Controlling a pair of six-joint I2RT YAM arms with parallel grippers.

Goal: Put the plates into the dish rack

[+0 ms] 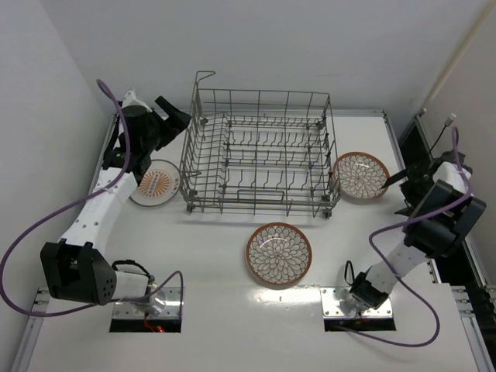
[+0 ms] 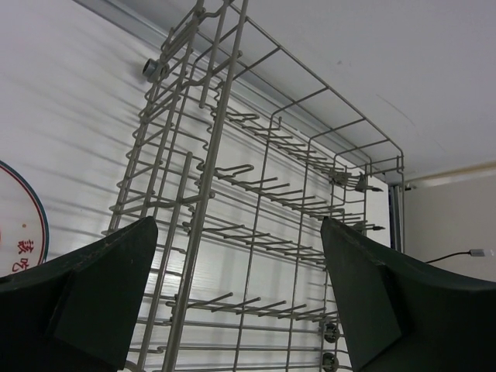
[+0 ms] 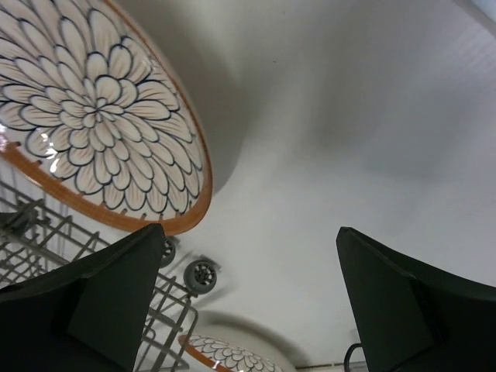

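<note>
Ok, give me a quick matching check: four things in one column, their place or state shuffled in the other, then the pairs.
1. sunburst plate
2. rack
3. left hand
4. right hand

A. open, next to a petal plate right of the rack
B. empty, no plates in it yet
C. open, at the rack's left end
D. flat on the table, left of the rack

Pairs: 1-D, 2-B, 3-C, 4-A
</note>
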